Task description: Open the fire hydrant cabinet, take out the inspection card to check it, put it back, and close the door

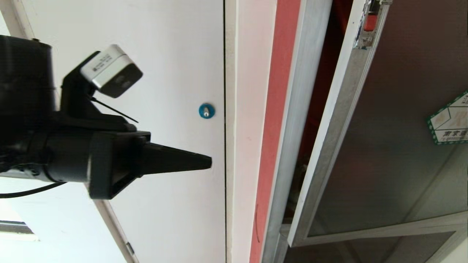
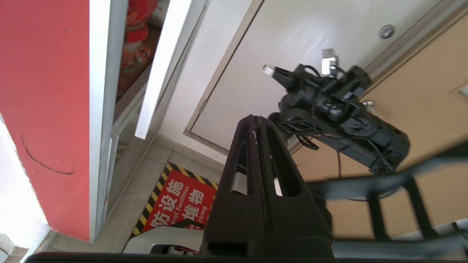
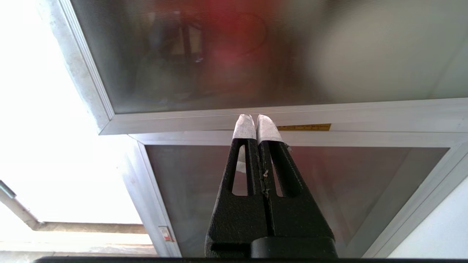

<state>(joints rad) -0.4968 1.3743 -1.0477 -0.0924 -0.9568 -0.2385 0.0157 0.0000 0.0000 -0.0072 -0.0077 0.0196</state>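
The door (image 1: 384,146) stood ajar; the left hand (image 1: 208,162) (closed, empty) hovered beside it, probably needing to swing it wider next.

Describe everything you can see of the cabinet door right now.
The door is a dark tinted glass pane in a silver metal frame, swung partly open from the cabinet, leaving a gap onto the red inside. A small red latch sits on its free edge, and a green-bordered white sticker is on the glass. No gripper touches it.
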